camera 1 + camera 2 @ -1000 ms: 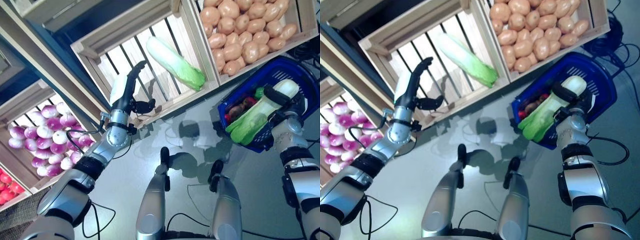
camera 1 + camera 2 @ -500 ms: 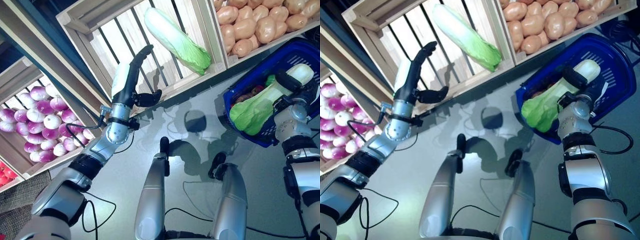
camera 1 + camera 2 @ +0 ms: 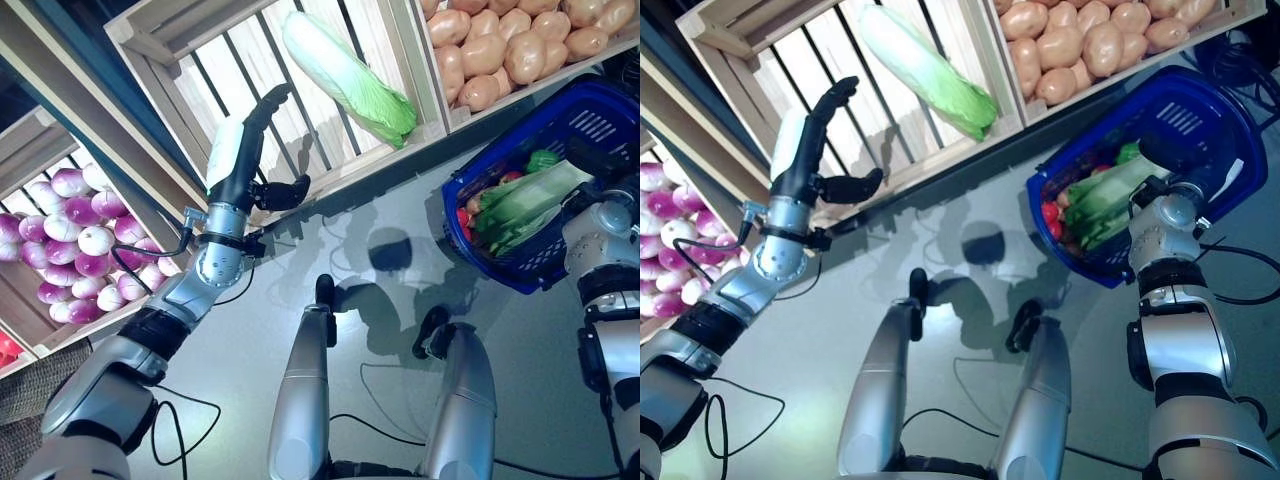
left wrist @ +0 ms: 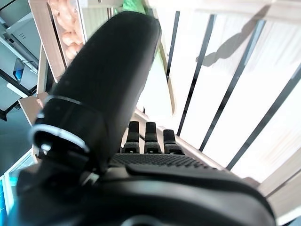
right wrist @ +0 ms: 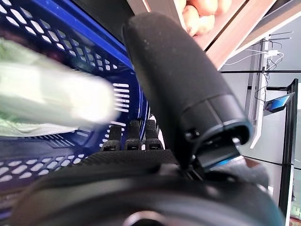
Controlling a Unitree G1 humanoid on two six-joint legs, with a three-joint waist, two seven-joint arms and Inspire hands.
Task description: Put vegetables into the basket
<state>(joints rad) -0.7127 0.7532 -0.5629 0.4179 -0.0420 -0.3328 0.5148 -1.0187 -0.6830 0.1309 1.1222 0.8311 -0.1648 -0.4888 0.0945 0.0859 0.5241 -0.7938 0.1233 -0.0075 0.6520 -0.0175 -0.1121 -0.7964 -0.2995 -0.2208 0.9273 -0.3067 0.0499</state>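
Note:
The blue basket stands on the floor at the right. A long pale-green cabbage lies in it on top of red and green vegetables. My right hand is open over the basket, just above the cabbage; in the right wrist view its thumb is straight and the cabbage is a blur past it. My left hand is open and empty, raised in front of the slatted crate. A second long cabbage lies in that crate, to the right of the hand.
The wooden stand runs along the back, with a crate of potatoes just behind the basket and a crate of purple-white round vegetables at the left. Grey floor lies between the stand and the basket.
My right hand has let go of the long cabbage, which has dropped into the basket. My left hand stays raised before the crate, shifted slightly left.

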